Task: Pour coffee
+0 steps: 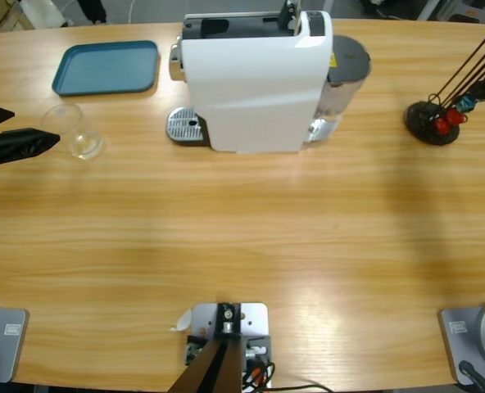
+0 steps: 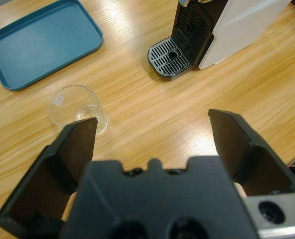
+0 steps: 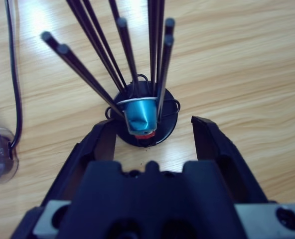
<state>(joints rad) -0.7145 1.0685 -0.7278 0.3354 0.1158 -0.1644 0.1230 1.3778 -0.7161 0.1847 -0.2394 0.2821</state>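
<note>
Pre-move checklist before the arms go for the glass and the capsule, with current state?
1. Left gripper open: ok, jaws spread wide.
2. Small clear drinking glass upright, reachable: ok, beside the left jaw, not gripped.
3. Glass contents: cannot tell; looks empty.
4. Round metal drip grate of the big white coffee machine free: ok.
5. Right gripper open, lined up on the blue capsule in the black rod holder: ok, not gripped.
6. Teal rectangular tray out of the way: ok.

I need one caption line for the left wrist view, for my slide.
Open left tool above the table, near an empty clear glass, a blue tray and the coffee machine.
</note>
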